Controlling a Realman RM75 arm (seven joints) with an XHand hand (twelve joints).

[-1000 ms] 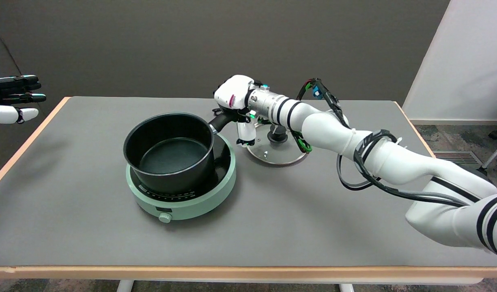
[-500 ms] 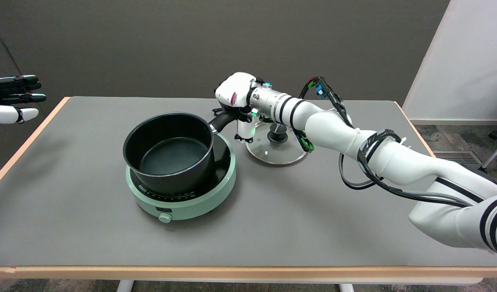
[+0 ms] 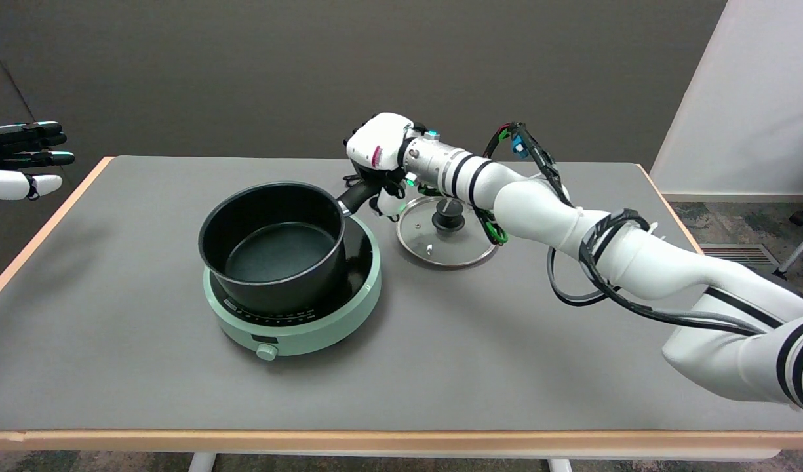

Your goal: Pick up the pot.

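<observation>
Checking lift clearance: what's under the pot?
The pot sits on a green hotplate; its black top shows at right. The contact under the pot's base is hidden.

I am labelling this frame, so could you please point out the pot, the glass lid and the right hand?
pot [image 3: 313, 278]: head view, on its black outer wall.
glass lid [image 3: 463, 249]: head view, on the clear glass near its knob.
right hand [image 3: 373, 147]: head view, on the white back of the hand.

You find no readable text, brand or number anywhere here. The green hotplate [image 3: 293, 298] carries a row of small white marks along its dark front rim, too small to read. The right hand [image 3: 377, 147] shows a small pink patch, illegible.
</observation>
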